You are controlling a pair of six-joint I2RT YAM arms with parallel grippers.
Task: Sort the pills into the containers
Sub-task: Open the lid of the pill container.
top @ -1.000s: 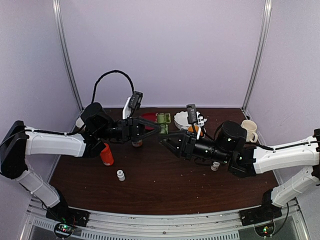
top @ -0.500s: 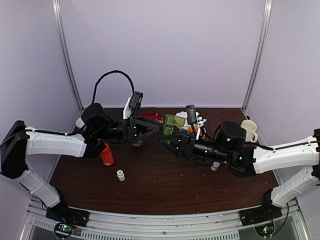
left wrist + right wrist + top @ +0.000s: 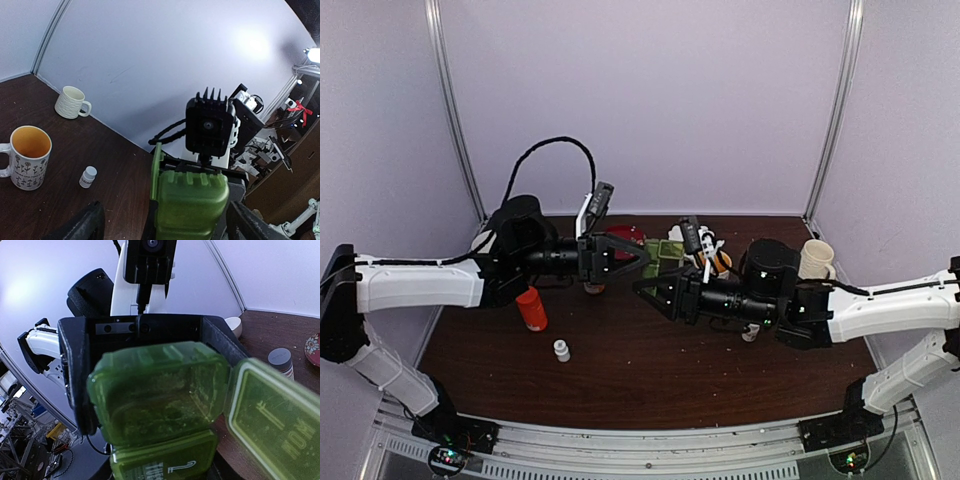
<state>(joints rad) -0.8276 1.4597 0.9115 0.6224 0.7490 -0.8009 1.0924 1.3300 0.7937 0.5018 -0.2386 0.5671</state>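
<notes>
The green pill box [image 3: 155, 390] is held up off the table, and my right gripper [image 3: 160, 470] is shut on its lower part. Its end compartment is open, with the lid [image 3: 272, 412] swung out to the right. I see no pills inside it or in any view. From above, the box [image 3: 666, 252] sits between the two arms. My left gripper [image 3: 638, 255] faces it and is open. In the left wrist view its fingers [image 3: 82, 225] stand wide on either side of the box [image 3: 190, 205] without touching it.
An orange bottle [image 3: 531, 308] and a small white bottle [image 3: 561, 350] stand at the left. A red bowl [image 3: 625, 236] is at the back. The patterned mug [image 3: 27, 157], a cream mug [image 3: 71, 102] and another white bottle [image 3: 88, 177] stand on the right side.
My left gripper's jaws have stayed wide open. The right arm has shifted left with the pill box, closer to the left gripper.
</notes>
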